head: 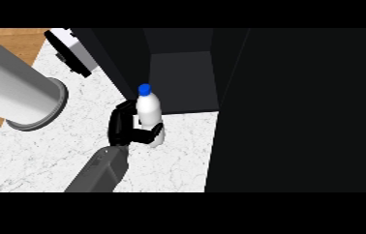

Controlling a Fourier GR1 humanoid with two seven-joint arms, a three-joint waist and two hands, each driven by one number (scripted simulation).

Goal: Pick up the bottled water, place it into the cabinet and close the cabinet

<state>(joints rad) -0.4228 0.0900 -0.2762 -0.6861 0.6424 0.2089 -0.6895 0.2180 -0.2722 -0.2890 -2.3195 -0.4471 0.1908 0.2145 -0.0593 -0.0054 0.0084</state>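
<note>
— What's hidden? The hand [127, 126] covers the bottle's [148, 107] lower side.

— And cut off? The grey cylinder [28, 90] at the counter's [64, 151] left edge.

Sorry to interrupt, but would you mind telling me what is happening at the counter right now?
One of the robot's hands is curled round a white water bottle with a blue cap, which stands upright on the marble counter just in front of the open dark cabinet. The bottle is not inside the cabinet yet. From its place in the view, this looks like the left hand. A large grey cylinder stands at the left.
</note>
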